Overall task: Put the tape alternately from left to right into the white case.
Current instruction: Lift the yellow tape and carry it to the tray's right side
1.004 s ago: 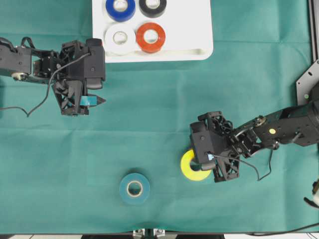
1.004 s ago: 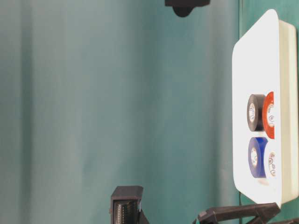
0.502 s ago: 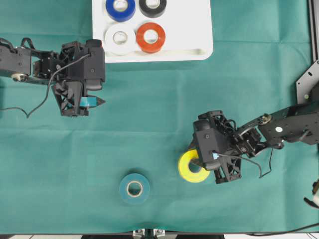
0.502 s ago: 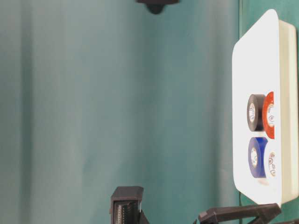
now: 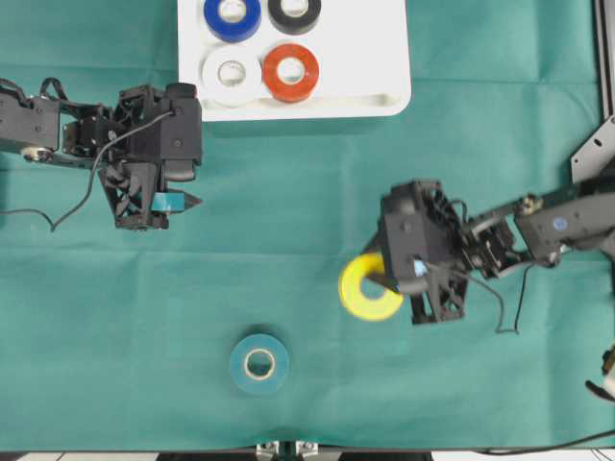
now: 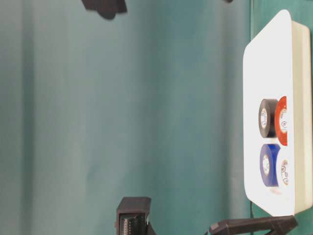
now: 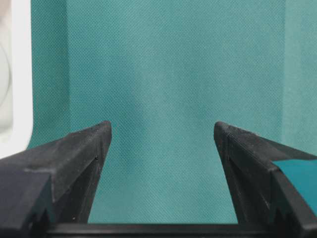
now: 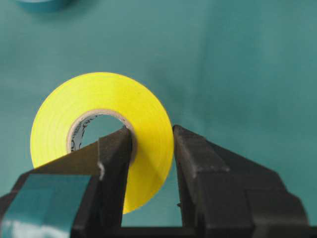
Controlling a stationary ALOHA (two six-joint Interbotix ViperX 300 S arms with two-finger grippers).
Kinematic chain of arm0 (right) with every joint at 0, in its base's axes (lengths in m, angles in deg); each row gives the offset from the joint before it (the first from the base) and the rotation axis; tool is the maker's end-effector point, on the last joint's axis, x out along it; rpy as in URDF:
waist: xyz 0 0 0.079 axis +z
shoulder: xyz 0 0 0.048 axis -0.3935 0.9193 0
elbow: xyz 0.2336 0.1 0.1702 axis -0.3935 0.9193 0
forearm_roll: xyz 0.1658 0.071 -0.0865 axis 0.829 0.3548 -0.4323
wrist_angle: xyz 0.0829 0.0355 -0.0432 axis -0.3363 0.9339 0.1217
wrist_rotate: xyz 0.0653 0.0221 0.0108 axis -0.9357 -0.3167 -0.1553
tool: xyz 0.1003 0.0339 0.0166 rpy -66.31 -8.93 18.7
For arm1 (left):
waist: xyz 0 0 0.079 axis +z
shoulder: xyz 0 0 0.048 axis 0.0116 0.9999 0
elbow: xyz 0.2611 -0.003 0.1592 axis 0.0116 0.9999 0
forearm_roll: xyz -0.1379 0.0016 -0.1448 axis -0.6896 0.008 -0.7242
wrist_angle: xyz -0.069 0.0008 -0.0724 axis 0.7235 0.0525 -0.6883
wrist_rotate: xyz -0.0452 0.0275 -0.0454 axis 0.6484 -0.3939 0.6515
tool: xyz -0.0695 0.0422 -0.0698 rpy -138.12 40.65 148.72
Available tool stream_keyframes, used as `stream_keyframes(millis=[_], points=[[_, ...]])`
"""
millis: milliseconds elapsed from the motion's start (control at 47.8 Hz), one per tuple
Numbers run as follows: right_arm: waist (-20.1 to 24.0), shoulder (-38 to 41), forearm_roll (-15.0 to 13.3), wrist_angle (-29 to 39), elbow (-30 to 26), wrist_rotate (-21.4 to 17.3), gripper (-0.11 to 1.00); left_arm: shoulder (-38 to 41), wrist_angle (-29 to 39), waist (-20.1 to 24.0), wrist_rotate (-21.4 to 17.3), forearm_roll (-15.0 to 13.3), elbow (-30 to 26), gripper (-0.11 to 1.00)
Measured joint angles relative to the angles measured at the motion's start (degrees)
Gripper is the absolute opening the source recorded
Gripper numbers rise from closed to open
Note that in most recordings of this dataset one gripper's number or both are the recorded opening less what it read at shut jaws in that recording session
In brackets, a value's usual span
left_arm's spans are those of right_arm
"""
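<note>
My right gripper (image 5: 386,279) (image 8: 152,136) is shut on the yellow tape (image 5: 368,288) (image 8: 101,124), one finger through its core and one on the outer wall, lifted off the cloth. The teal tape (image 5: 258,364) lies flat near the front edge. In the white case (image 5: 370,58) (image 6: 274,73) sit the blue tape (image 5: 232,16), black tape (image 5: 294,12), white tape (image 5: 232,74) and red-orange tape (image 5: 291,72). My left gripper (image 5: 192,200) (image 7: 161,130) hovers open over bare cloth just below the case's left corner, with nothing between its fingers.
The green cloth (image 5: 288,192) covers the table. A metal bracket (image 5: 591,158) stands at the right edge. The case's right end holds no rolls.
The right gripper has risen and moved up and slightly right with the yellow tape, tilting it. The left arm has barely shifted.
</note>
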Motion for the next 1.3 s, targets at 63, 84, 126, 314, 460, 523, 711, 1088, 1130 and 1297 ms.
stream_keyframes(millis=[63, 84, 126, 314, 460, 523, 711, 1088, 1130, 1297], points=[[-1.1, 0.0, 0.0, 1.0, -0.4, 0.2, 0.26, 0.1, 0.0, -0.1, -0.1, -0.1, 0.0, 0.90], [-1.5, 0.0, 0.0, 1.1, -0.4, 0.3, 0.26, 0.0, -0.1, -0.1, 0.0, 0.0, 0.0, 0.90], [-2.2, 0.0, 0.0, 1.5, -0.7, 0.4, 0.26, 0.0, -0.1, -0.2, 0.0, 0.0, 0.0, 0.90], [-6.6, 0.0, -0.5, 2.1, -1.5, 0.5, 0.26, 0.0, 0.0, -0.3, -0.1, 0.0, 0.0, 0.90], [-9.9, 0.0, -1.6, 2.2, -1.7, 0.6, 0.26, 0.0, 0.0, -0.3, 0.0, 0.0, 0.0, 0.90], [-11.3, 0.0, -2.3, 2.3, -1.7, 0.6, 0.26, 0.0, -0.1, -0.3, -0.1, -0.1, 0.0, 0.90], [-14.9, 0.0, -4.4, 2.3, -1.8, 0.5, 0.26, 0.0, -0.1, -0.3, 0.0, 0.0, 0.0, 0.90], [-21.3, 0.0, -7.5, 2.3, -3.0, 0.6, 0.26, 0.0, 0.0, -0.3, -0.1, 0.0, 0.1, 0.90], [-22.1, 0.0, -7.8, 2.3, -3.0, 0.6, 0.26, 0.0, -0.1, -0.3, -0.1, 0.0, 0.0, 0.90], [-26.4, 0.0, -9.5, 2.3, -3.0, 0.6, 0.26, 0.0, -0.1, -0.4, -0.1, -0.1, 0.1, 0.90]])
